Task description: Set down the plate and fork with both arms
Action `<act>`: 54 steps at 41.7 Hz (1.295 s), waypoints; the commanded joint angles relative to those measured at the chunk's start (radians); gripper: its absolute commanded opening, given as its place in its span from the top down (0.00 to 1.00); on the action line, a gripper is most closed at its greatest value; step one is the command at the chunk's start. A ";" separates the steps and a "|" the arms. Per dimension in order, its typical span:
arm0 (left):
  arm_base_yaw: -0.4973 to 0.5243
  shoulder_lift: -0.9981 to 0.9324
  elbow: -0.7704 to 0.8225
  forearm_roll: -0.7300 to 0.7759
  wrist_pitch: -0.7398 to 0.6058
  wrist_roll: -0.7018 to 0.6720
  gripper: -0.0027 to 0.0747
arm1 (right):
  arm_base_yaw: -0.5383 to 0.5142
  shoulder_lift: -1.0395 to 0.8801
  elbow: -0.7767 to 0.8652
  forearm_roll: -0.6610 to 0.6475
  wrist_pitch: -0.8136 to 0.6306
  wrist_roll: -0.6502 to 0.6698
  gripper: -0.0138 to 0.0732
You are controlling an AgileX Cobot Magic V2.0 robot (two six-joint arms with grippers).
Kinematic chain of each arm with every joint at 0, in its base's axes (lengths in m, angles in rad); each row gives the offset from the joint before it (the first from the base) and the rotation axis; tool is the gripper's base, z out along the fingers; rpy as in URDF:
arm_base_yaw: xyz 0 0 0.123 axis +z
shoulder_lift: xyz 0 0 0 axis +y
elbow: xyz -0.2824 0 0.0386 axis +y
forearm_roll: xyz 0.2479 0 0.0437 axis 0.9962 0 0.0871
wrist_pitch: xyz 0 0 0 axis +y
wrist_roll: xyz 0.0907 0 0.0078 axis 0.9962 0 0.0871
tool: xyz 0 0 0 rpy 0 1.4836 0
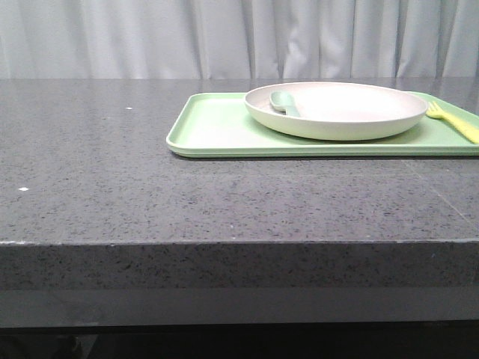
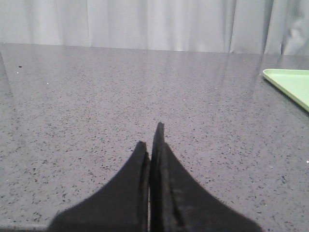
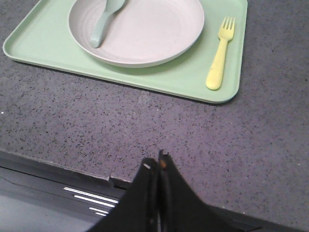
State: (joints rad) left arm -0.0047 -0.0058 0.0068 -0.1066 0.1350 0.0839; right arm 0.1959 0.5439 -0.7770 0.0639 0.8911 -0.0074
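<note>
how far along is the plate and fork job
Judging by the layout, finished. The plate and fork both sit on the green tray, a spoon in the plate. Left gripper and right gripper hold nothing, jaws shut. Neither pick remains.

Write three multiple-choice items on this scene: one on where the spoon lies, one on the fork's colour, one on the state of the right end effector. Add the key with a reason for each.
1. Where does the spoon lie?
A. In the plate
B. On the bare table
C. Beside the fork on the tray

2. What colour is the fork?
A. Dark blue
B. Pale yellow
C. Red

3. How is the right end effector?
A. Shut on the fork
B. Wide open over the plate
C. Shut, holding nothing

Key: 1 A, the spoon rests inside the plate's rim on the tray. 2 B, the right wrist view shows it pale yellow. 3 C, its fingers meet above the table, short of the tray.
</note>
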 commanded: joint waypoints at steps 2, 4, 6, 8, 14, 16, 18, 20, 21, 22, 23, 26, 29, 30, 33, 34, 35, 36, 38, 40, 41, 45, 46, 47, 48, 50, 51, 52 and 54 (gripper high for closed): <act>-0.003 -0.022 0.003 0.014 -0.101 -0.025 0.99 | -0.002 0.004 -0.026 0.001 -0.064 -0.006 0.92; -0.003 -0.022 0.003 0.020 -0.103 -0.030 0.99 | -0.002 0.004 -0.026 0.001 -0.064 -0.006 0.92; -0.003 -0.022 0.003 0.027 -0.103 -0.032 0.99 | -0.002 0.004 -0.026 0.001 -0.064 -0.006 0.92; -0.003 -0.022 0.003 0.027 -0.103 -0.032 0.99 | -0.002 0.004 -0.026 0.001 -0.064 -0.006 0.92; -0.003 -0.022 0.003 0.028 -0.103 -0.032 0.99 | -0.002 0.004 -0.026 0.001 -0.064 -0.006 0.92; -0.003 -0.022 0.003 0.028 -0.103 -0.034 0.99 | -0.002 0.004 -0.026 0.001 -0.064 -0.006 0.92; -0.003 -0.022 0.003 0.028 -0.103 -0.034 0.99 | -0.002 0.004 -0.026 0.001 -0.064 -0.006 0.92; -0.003 -0.022 0.003 0.028 -0.103 -0.034 0.99 | -0.002 0.004 -0.026 0.001 -0.064 -0.006 0.92; -0.003 -0.022 0.003 0.028 -0.103 -0.036 0.99 | -0.002 0.004 -0.026 0.001 -0.064 -0.006 0.92; -0.003 -0.022 0.003 0.028 -0.103 -0.036 0.99 | -0.002 0.004 -0.026 0.001 -0.064 -0.006 0.92; -0.003 -0.022 0.003 0.029 -0.103 -0.039 0.99 | -0.002 0.004 -0.026 0.001 -0.064 -0.006 0.92; -0.003 -0.022 0.003 0.033 -0.103 -0.055 0.99 | -0.002 0.004 -0.026 0.001 -0.064 -0.006 0.92; -0.003 -0.022 0.003 0.060 -0.103 -0.084 0.99 | -0.002 0.004 -0.026 0.001 -0.064 -0.006 0.92; -0.003 -0.022 0.003 0.074 -0.103 -0.094 0.99 | -0.002 0.004 -0.026 0.001 -0.064 -0.006 0.92; -0.003 -0.022 0.003 0.084 -0.103 -0.106 0.99 | -0.002 0.004 -0.026 0.001 -0.064 -0.006 0.92; -0.003 -0.022 0.003 0.084 -0.103 -0.106 0.99 | -0.002 0.004 -0.026 0.001 -0.064 -0.006 0.92; -0.003 -0.022 0.003 0.084 -0.103 -0.106 0.99 | -0.002 0.004 -0.026 0.001 -0.064 -0.006 0.92; -0.003 -0.022 0.003 0.084 -0.103 -0.106 0.99 | -0.002 0.004 -0.026 0.001 -0.064 -0.006 0.92; -0.006 -0.022 0.003 0.084 -0.103 -0.106 0.99 | -0.002 0.004 -0.026 0.001 -0.064 -0.006 0.92; -0.015 -0.022 0.003 0.084 -0.103 -0.106 0.99 | -0.002 0.004 -0.026 0.001 -0.064 -0.006 0.92; -0.025 -0.022 0.003 0.084 -0.103 -0.106 0.99 | -0.002 0.004 -0.026 0.001 -0.064 -0.006 0.92; -0.064 -0.022 0.003 0.085 -0.103 -0.106 0.99 | -0.002 0.004 -0.026 0.001 -0.064 -0.006 0.92; -0.070 -0.022 0.003 0.088 -0.103 -0.106 0.99 | -0.002 0.004 -0.026 0.001 -0.064 -0.006 0.92; -0.075 -0.022 0.003 0.088 -0.103 -0.106 0.99 | -0.002 0.004 -0.026 0.001 -0.064 -0.006 0.92; -0.080 -0.022 0.003 0.088 -0.103 -0.106 0.99 | -0.002 0.004 -0.026 0.001 -0.064 -0.006 0.92; -0.082 -0.022 0.003 0.088 -0.103 -0.106 0.99 | -0.002 0.004 -0.026 0.001 -0.064 -0.006 0.92; -0.082 -0.022 0.003 0.088 -0.103 -0.106 0.99 | -0.002 0.004 -0.026 0.001 -0.064 -0.006 0.92; -0.082 -0.022 0.003 0.083 -0.103 -0.106 0.99 | -0.002 0.004 -0.026 0.001 -0.064 -0.006 0.92; -0.082 -0.022 0.003 0.083 -0.103 -0.106 0.99 | -0.002 0.004 -0.026 0.001 -0.064 -0.006 0.92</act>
State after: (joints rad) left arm -0.0802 -0.0058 0.0068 -0.0220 0.1208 -0.0130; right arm 0.1959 0.5439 -0.7770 0.0639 0.8911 -0.0074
